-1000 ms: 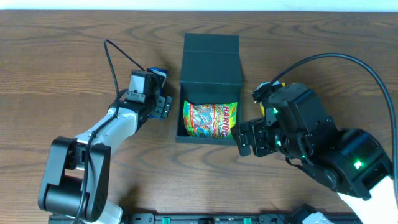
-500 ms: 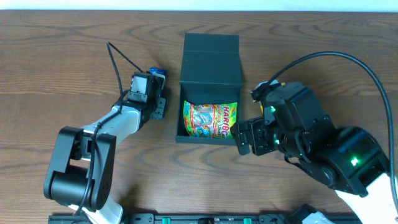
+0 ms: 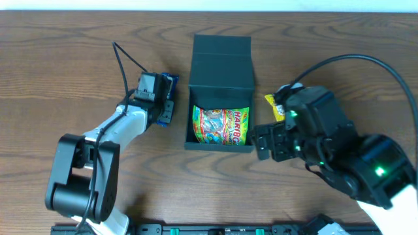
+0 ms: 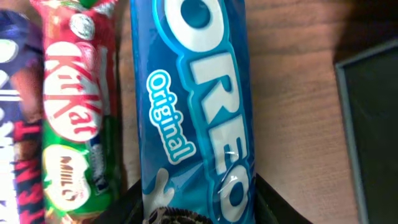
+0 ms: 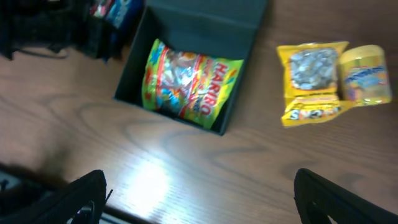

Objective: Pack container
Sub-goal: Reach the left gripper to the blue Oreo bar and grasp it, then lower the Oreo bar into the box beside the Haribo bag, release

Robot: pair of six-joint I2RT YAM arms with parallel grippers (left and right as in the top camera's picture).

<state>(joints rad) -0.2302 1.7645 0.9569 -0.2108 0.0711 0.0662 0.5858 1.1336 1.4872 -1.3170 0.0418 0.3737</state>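
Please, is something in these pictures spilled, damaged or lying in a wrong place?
Nothing stands out. The container stands open with the Haribo bag inside it. The Oreo packet is in my left gripper, the KitKat lies whole on the table beside it, and two yellow snacks lie on its other side. Nothing is spilled.

The container (image 3: 219, 148), a dark teal-green matte box, sits upright in the middle of the bench (image 3: 65, 39). Its hinged lid (image 3: 222, 62) is thrown back toward the far edge, and a colourful sweets bag (image 3: 221, 126) lies inside.
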